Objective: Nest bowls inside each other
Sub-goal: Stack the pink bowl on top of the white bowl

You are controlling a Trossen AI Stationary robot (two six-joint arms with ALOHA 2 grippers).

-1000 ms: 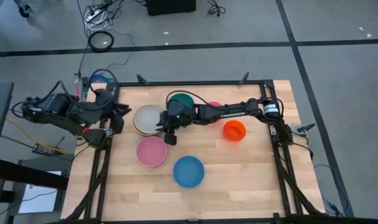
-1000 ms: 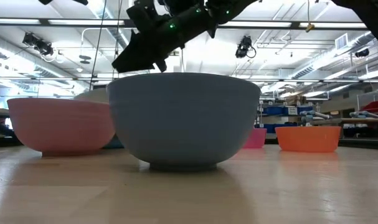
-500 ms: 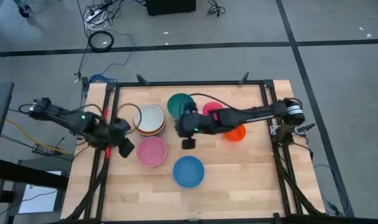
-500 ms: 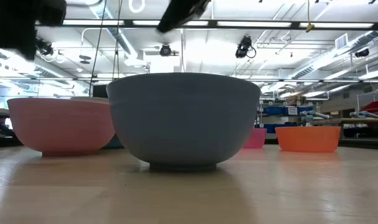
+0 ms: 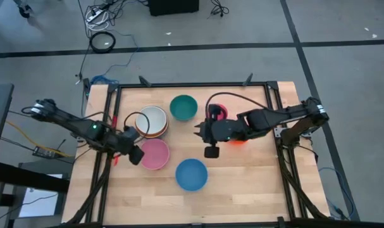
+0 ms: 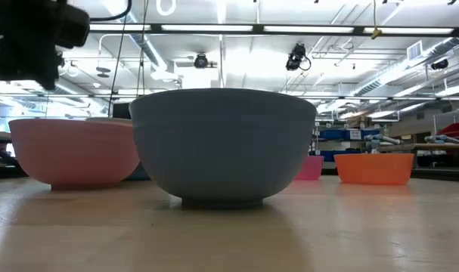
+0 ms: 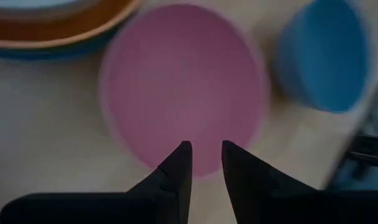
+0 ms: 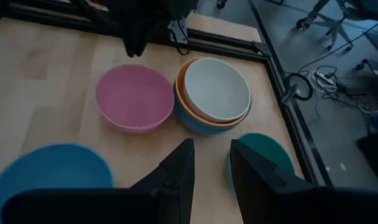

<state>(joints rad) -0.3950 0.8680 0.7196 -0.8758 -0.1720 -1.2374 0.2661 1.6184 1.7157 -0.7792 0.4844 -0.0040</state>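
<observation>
eight bowls show on the desk (image 5: 255, 183) from above, counting the nested ones. using the pink bowl (image 5: 154, 154) as the landmark: the white bowl (image 5: 152, 119) sits just behind it, already tucked into an orange bowl (image 8: 180, 99) that in turn sits in a blue one, so that stack looks like the start of the nest. the teal bowl (image 5: 183, 107) is behind the pink one and off toward the right arm's side. the blue bowl (image 5: 192, 174) is in front of the pink one, toward the near edge. a magenta bowl (image 5: 218, 113) and a red-orange bowl (image 5: 237, 139) are well apart from the pink one, mostly hidden under the right arm.

left hand (image 5: 134, 154) hangs right at the pink bowl's edge on the left arm's side. its wrist view looks straight down into that bowl, fingers (image 7: 178, 169) a narrow gap apart with nothing between them. my guess is it's lined up there to pinch the rim and carry the pink bowl to the stack.

right hand (image 5: 210, 151) hovers above bare desk, well apart from the pink bowl, between the blue bowl and the red-orange one. fingers parted a little, empty. looks like it's staying clear of the left arm.
</observation>
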